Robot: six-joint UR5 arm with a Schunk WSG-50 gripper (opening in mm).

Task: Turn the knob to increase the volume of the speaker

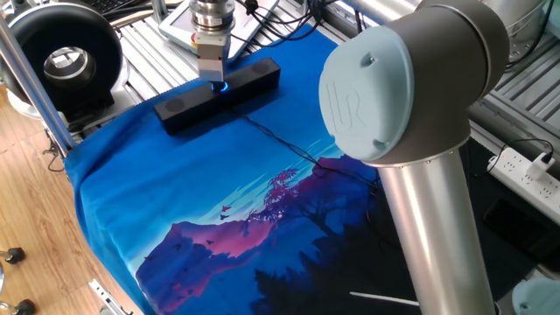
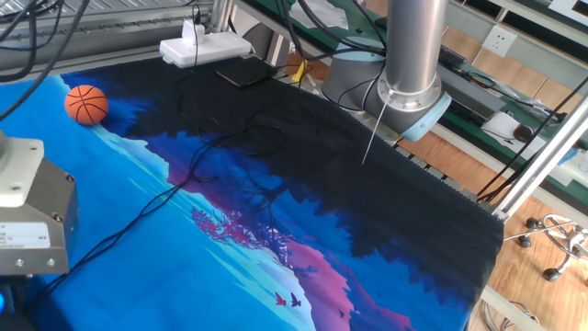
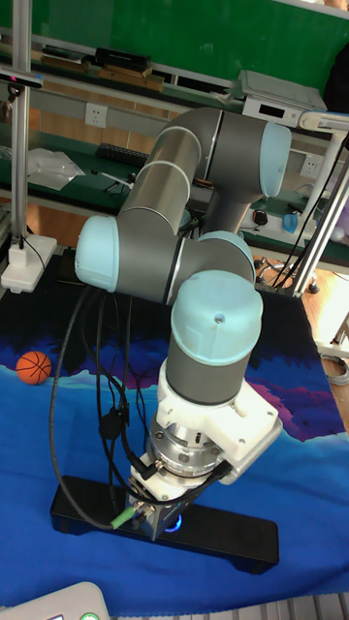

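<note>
Speaker (image 1: 241,84) lengthwise along cloth's far edge

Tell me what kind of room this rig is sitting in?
Most likely a robotics lab or workshop. Aluminium frame posts stand round the cloth-covered table, shelves with electronics line the green back wall, and power strips and loose cables lie about. The gripper sits at the speaker.

Black speaker (image 1: 219,92); blue-glowing knob (image 3: 173,525); blue-purple-black landscape cloth (image 1: 227,219); orange ball (image 2: 85,104).
</note>
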